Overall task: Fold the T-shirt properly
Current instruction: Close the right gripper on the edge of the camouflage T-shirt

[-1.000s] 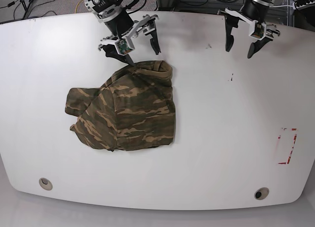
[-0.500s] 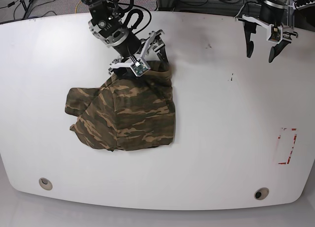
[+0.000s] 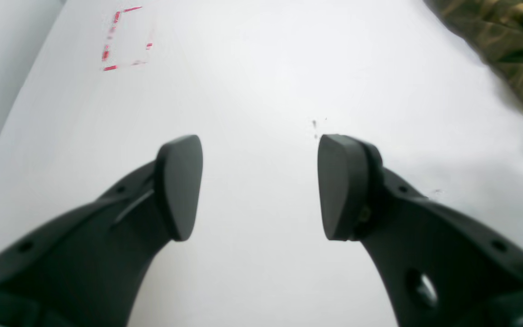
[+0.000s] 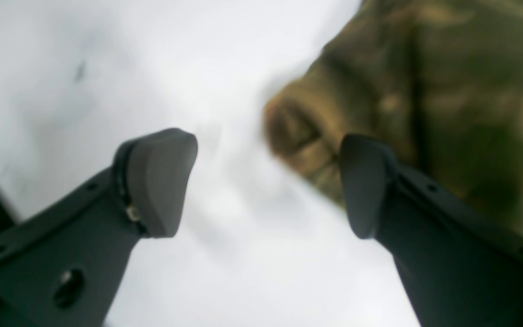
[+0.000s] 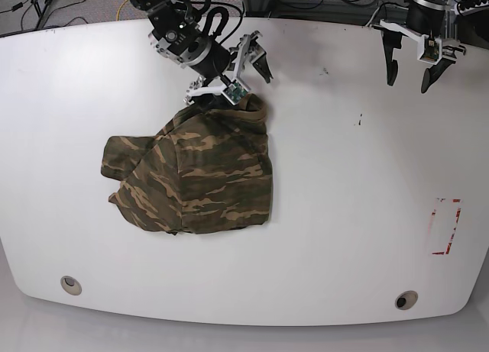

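Camouflage T-shirt [image 5: 195,176] is lying crumpled on the white desk [image 5: 344,184].
The right hand [image 5: 233,73] is hovering wide open at the shirt's far edge, gripping nothing; the left hand [image 5: 410,69] is hanging partly open and empty, well apart. No readable writing is showing.

The T-shirt [image 5: 195,176] is showing a camouflage print of dark olive green, brown and tan patches, lying on a plain white tabletop [image 5: 344,199] that is bearing a broken red rectangle outline [image 5: 446,226], while both pincers' fingers [image 3: 180,186] are showing matte dark grey.
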